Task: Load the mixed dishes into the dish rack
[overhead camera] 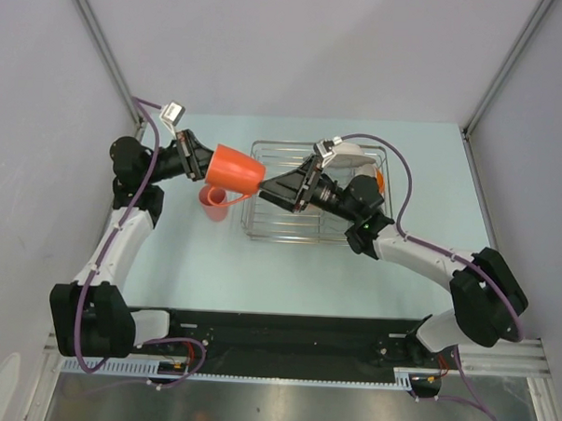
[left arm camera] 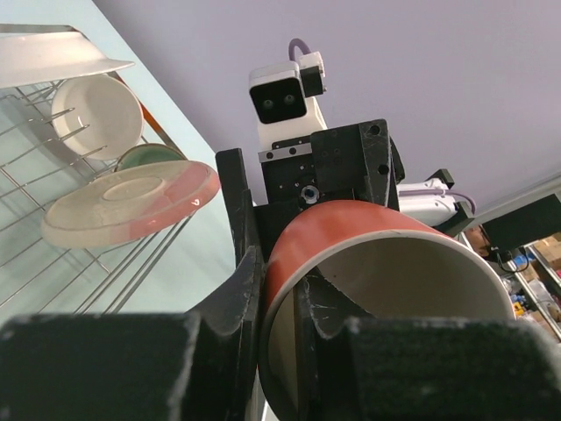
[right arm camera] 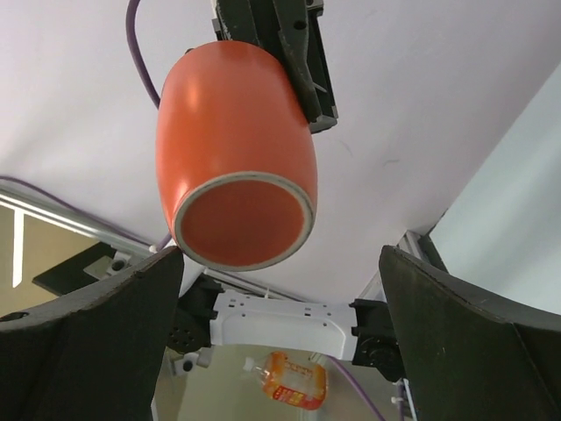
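Note:
My left gripper (overhead camera: 211,165) is shut on the rim of an orange cup (overhead camera: 236,169), one finger inside and one outside (left arm camera: 280,294), holding it on its side in the air by the dish rack's (overhead camera: 261,230) left end. My right gripper (overhead camera: 280,189) is open and empty over the rack, facing the cup's base (right arm camera: 237,153). A second orange cup (overhead camera: 213,206) stands on the table below. In the rack (left arm camera: 35,263) stand the cream-and-pink plate (left arm camera: 131,203), pale green bowl (left arm camera: 149,155), small white bowl (left arm camera: 96,114) and large white plate (left arm camera: 53,57).
The rack sits at the table's middle back, with the right arm's wrist lying across it. Grey walls close in on both sides. The pale blue table (overhead camera: 287,276) shows in front of the rack.

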You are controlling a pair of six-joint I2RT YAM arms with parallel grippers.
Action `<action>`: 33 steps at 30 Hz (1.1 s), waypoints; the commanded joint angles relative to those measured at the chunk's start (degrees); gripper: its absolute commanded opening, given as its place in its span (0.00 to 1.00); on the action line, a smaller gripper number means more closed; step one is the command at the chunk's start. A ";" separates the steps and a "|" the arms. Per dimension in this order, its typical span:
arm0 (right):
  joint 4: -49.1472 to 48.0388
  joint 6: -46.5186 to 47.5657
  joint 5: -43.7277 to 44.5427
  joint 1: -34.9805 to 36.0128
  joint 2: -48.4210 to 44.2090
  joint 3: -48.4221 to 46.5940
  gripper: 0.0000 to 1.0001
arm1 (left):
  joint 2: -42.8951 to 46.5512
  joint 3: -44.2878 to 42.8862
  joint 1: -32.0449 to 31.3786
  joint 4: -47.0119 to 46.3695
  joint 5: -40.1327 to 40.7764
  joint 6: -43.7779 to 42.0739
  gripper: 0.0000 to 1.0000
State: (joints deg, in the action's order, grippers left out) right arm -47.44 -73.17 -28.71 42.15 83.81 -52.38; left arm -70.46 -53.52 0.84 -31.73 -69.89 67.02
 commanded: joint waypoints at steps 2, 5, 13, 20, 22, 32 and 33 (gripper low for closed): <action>-11.17 -5.22 -0.82 0.12 1.97 0.26 1.00 | 0.58 -1.15 -2.25 -1.15 0.63 -0.75 0.00; -14.34 -6.72 -0.82 0.04 3.37 0.17 1.00 | 0.50 -1.24 -2.69 0.96 0.98 -2.86 0.00; -16.63 -8.83 -1.44 0.39 6.01 -2.28 0.99 | 0.06 -2.82 -3.65 7.11 2.12 -8.22 0.00; -14.87 -8.13 -2.23 1.62 7.77 -5.10 0.92 | -1.00 -3.61 -4.53 11.33 3.09 -12.27 0.00; -14.61 -8.22 -2.40 1.79 8.30 -5.45 0.91 | -1.17 -3.44 -5.06 11.51 3.44 -12.53 0.00; -14.35 -8.57 -3.28 1.79 10.58 -9.49 0.83 | -0.38 -1.50 -6.99 14.67 4.76 -15.96 0.00; -14.35 -8.75 -3.46 1.79 10.76 -9.67 0.82 | -0.21 -1.42 -6.99 15.11 4.93 -16.57 0.00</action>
State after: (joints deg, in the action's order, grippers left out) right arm -57.41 -81.30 -31.42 42.74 94.02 -57.06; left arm -72.01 -53.91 -4.01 -17.63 -65.58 53.52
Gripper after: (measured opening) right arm 0.846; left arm 0.177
